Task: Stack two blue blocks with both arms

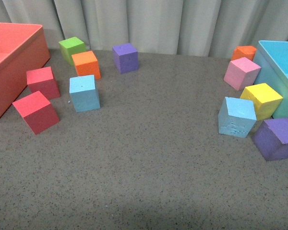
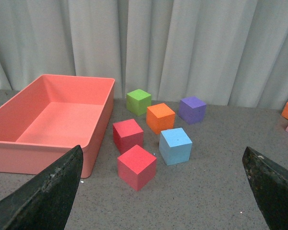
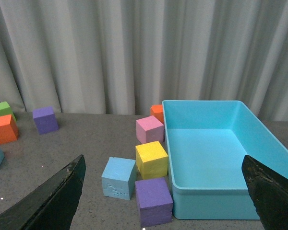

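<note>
One blue block [image 1: 84, 93] rests on the grey table at the left, between a red cube and an orange cube; the left wrist view shows it [image 2: 175, 145] ahead of my left gripper [image 2: 163, 191], which is open and empty. The other blue block [image 1: 236, 116], with a scuffed front face, sits at the right beside the yellow and purple cubes; the right wrist view has it [image 3: 119, 178] ahead of my open right gripper [image 3: 163, 191]. Neither arm appears in the front view.
A salmon bin [image 1: 9, 62] stands at the far left and a light-blue bin [image 1: 283, 72] at the far right. Red [image 1: 36, 111], orange [image 1: 86, 64], green [image 1: 72, 48], purple [image 1: 125, 57], pink [image 1: 242, 73] and yellow [image 1: 262, 99] cubes lie around.
</note>
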`<action>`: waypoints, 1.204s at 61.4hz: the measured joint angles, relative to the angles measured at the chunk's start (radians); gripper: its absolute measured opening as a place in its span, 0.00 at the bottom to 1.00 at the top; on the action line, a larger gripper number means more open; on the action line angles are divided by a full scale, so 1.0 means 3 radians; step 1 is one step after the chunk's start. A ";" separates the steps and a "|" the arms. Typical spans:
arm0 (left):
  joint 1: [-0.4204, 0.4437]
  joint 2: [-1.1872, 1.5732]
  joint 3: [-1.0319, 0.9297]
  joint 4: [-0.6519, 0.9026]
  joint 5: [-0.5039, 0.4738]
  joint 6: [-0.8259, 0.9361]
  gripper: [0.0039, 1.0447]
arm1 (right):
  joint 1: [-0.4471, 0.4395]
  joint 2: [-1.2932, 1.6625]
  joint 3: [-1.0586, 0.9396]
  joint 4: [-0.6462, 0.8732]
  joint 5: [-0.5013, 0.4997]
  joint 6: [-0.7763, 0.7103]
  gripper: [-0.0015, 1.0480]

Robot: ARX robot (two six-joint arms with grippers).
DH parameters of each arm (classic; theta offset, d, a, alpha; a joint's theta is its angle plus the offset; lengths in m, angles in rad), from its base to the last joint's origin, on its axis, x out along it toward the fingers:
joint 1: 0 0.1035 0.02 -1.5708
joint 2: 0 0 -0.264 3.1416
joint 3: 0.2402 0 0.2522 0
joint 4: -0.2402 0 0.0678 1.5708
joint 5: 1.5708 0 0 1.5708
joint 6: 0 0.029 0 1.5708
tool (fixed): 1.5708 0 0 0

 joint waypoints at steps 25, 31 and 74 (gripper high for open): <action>0.0000 0.0000 0.0000 0.0000 0.0000 0.0000 0.94 | 0.0000 0.0000 0.0000 0.0000 0.0000 0.0001 0.91; 0.0000 0.0000 0.0000 0.0000 0.0000 -0.0001 0.94 | 0.0000 0.0000 0.0000 0.0000 0.0000 0.0001 0.91; 0.0000 0.0000 0.0000 0.0000 -0.0003 -0.0001 0.94 | 0.0617 0.1115 0.0219 0.0797 0.1324 -0.0408 0.91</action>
